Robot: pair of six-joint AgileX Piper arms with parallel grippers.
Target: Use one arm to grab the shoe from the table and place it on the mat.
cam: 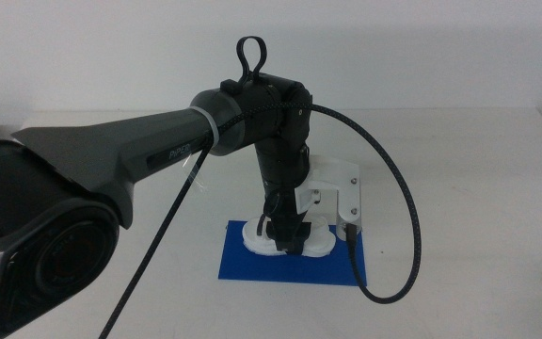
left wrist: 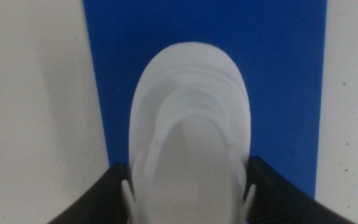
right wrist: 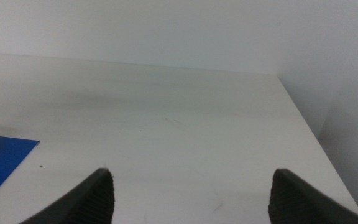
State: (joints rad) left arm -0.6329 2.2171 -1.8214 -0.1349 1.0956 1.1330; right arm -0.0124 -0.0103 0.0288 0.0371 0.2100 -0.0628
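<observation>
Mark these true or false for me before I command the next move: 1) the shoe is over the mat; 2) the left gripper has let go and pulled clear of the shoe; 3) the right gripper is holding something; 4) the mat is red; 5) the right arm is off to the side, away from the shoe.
1) True. The shoe sits over the blue mat.
2) False. The left gripper is down at the shoe, with its jaws on either side of it in the left wrist view.
3) False. The right gripper is open with only bare table between its jaws.
4) False. It is deep blue.
5) True. Its wrist view shows only a corner of the mat at the edge.
</observation>
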